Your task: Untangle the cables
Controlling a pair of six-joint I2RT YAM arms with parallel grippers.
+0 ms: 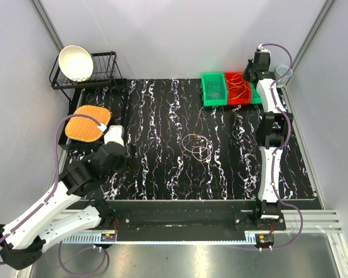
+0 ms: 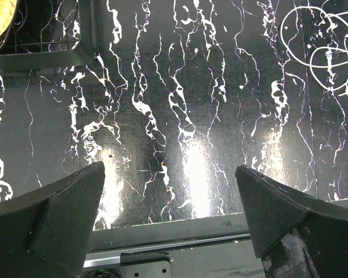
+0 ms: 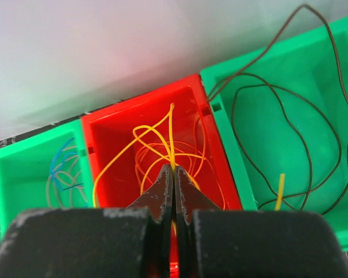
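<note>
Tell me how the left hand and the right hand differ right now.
The left hand is open and empty; the right hand is shut on a yellow cable. The left hand hovers over the black mat; the right hand is above the red bin. Both are black.

Overhead, 2 close downward wrist views, cables (image 1: pixel 198 146) shared

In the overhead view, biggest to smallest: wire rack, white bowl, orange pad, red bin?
1. wire rack
2. orange pad
3. white bowl
4. red bin, smallest
</note>
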